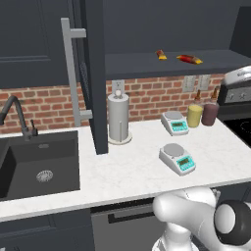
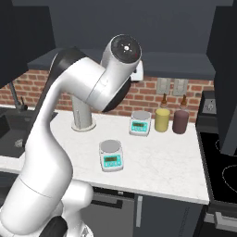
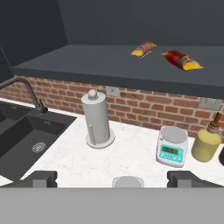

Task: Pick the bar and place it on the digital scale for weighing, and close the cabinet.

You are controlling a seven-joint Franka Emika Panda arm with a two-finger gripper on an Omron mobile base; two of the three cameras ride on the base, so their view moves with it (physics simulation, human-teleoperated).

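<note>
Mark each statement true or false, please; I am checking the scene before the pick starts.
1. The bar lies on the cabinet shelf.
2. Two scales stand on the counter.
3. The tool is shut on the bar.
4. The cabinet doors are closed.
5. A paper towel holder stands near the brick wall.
1. True. The bar lies on the open cabinet shelf, beside a stubbier wrapped item.
2. True. One digital scale sits nearer the counter's front edge, a second scale nearer the wall.
3. False. The tool is open and empty; the bar is untouched on the shelf.
4. False. The left door stands swung open.
5. True. The paper towel holder stands on the counter by the wall.
</note>
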